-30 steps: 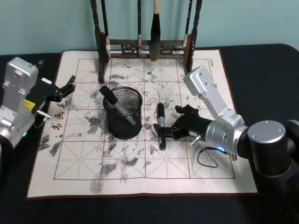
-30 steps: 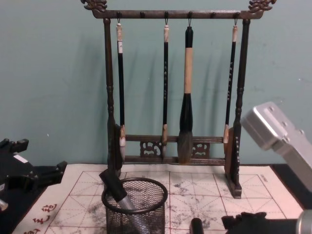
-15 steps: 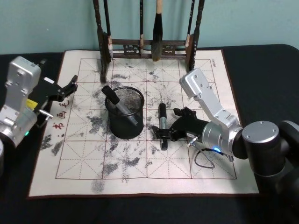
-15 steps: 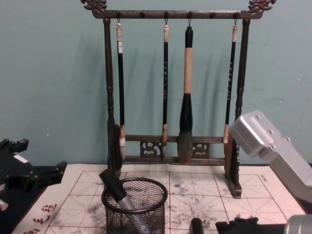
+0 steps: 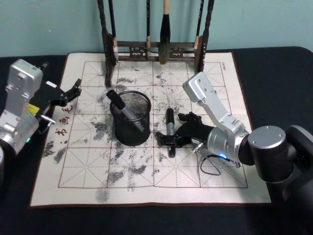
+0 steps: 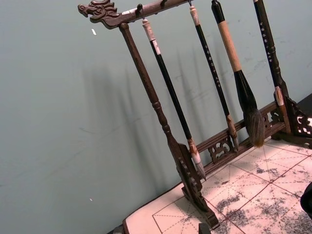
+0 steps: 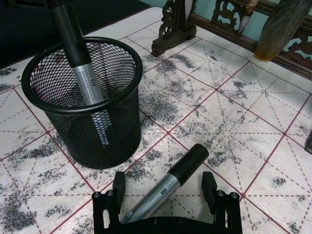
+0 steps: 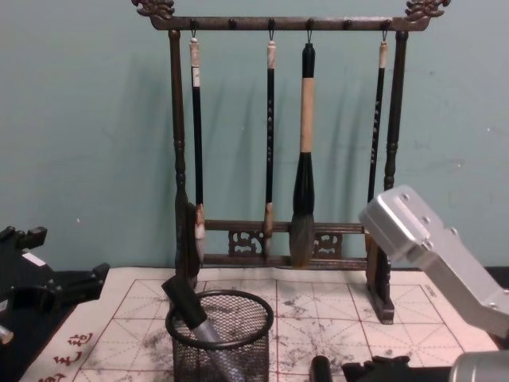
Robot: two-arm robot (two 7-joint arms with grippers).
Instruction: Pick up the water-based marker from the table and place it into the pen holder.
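Observation:
The water-based marker (image 5: 169, 129), black cap and silver barrel, lies flat on the mat just right of the pen holder (image 5: 128, 133). My right gripper (image 5: 169, 141) is low over it and open. In the right wrist view the marker (image 7: 170, 183) lies between the two spread fingers (image 7: 118, 187), which stand clear of it. The pen holder (image 7: 92, 126), a black mesh cup, stands upright with another marker (image 7: 80, 63) leaning inside it. In the chest view the holder (image 8: 223, 354) is at the bottom centre. My left gripper (image 5: 72, 91) is parked open at the mat's left edge.
A dark wooden brush rack (image 5: 156, 48) with several hanging brushes stands along the mat's back edge, behind the holder. The ink-stained grid mat (image 5: 137, 171) covers the black table. A thin cable loop (image 5: 211, 166) hangs by my right wrist.
My right arm has shifted a little to the left, bringing its open fingers further around the marker. The marker, the holder and the left arm have stayed put.

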